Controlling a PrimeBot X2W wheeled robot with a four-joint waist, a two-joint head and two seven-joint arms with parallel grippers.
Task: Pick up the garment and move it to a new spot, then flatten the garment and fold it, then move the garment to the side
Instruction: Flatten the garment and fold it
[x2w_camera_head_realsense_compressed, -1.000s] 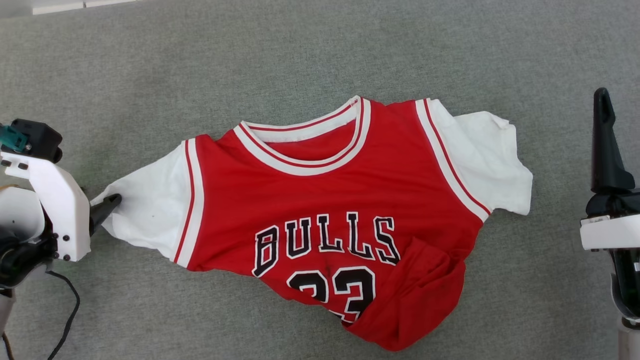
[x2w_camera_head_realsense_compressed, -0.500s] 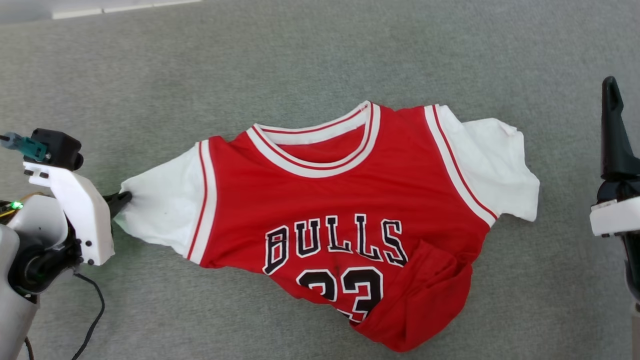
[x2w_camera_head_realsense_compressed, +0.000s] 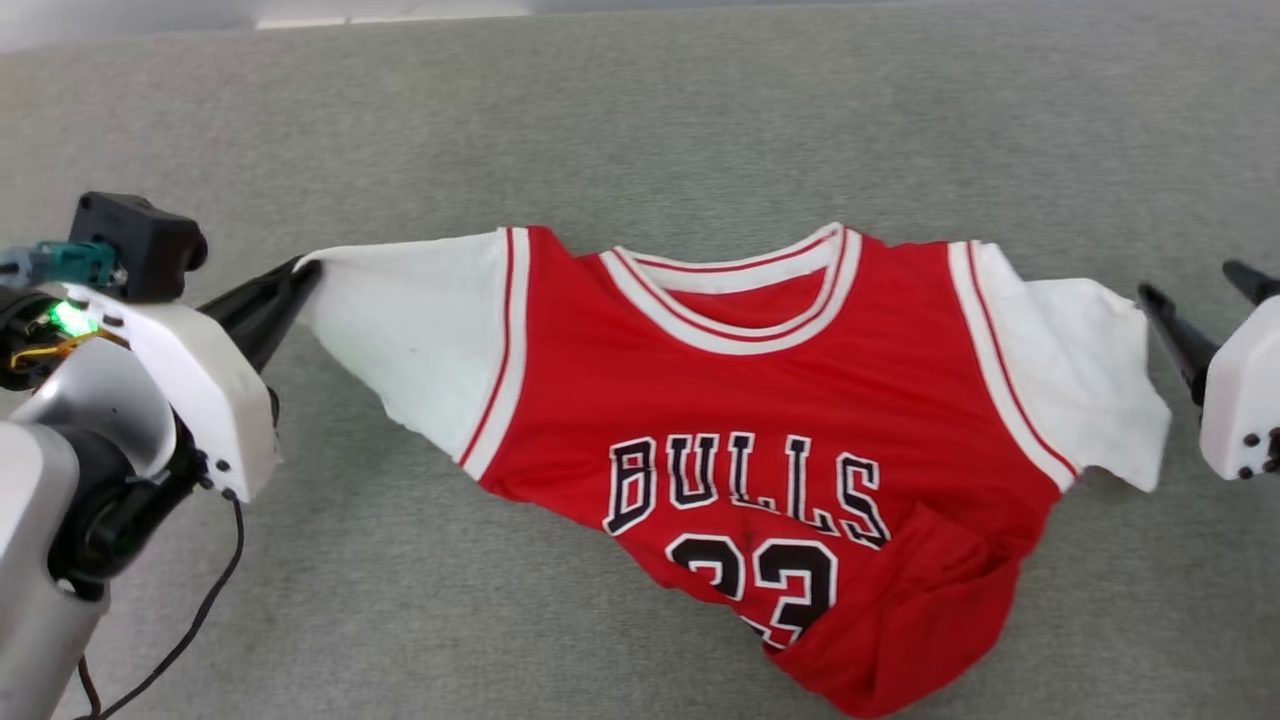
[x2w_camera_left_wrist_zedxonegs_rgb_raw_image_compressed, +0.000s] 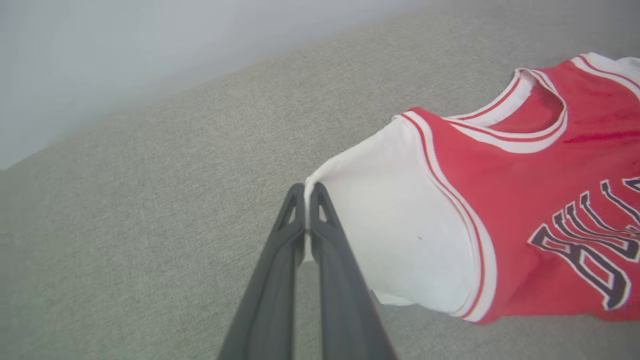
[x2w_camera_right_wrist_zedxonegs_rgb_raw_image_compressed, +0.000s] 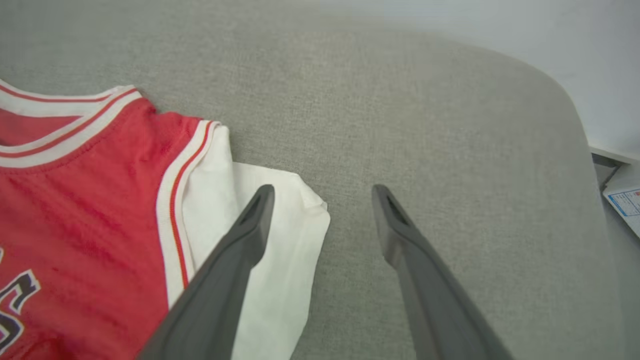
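The garment (x2w_camera_head_realsense_compressed: 760, 410) is a red jersey with white sleeves, lying front up on the grey surface; its lower right hem is folded up over the number. My left gripper (x2w_camera_head_realsense_compressed: 300, 272) is shut on the edge of the white left sleeve (x2w_camera_left_wrist_zedxonegs_rgb_raw_image_compressed: 390, 235), which is stretched out and lifted toward it; in the left wrist view the gripper (x2w_camera_left_wrist_zedxonegs_rgb_raw_image_compressed: 306, 192) pinches the sleeve corner. My right gripper (x2w_camera_head_realsense_compressed: 1195, 285) is open at the right, its fingers apart just beyond the right sleeve (x2w_camera_head_realsense_compressed: 1090, 380). In the right wrist view the gripper (x2w_camera_right_wrist_zedxonegs_rgb_raw_image_compressed: 322, 192) hovers over the sleeve's (x2w_camera_right_wrist_zedxonegs_rgb_raw_image_compressed: 280, 260) outer edge.
The grey fabric surface (x2w_camera_head_realsense_compressed: 640, 130) spreads all around the jersey. Its far edge meets a pale wall (x2w_camera_left_wrist_zedxonegs_rgb_raw_image_compressed: 100, 60). A rounded corner of the surface and a paper (x2w_camera_right_wrist_zedxonegs_rgb_raw_image_compressed: 625, 200) beyond it show at the right. A black cable (x2w_camera_head_realsense_compressed: 200, 600) hangs from my left arm.
My left gripper has shut on the left sleeve and pulled it up and out. The right gripper has come in toward the right sleeve. The head camera has shifted.
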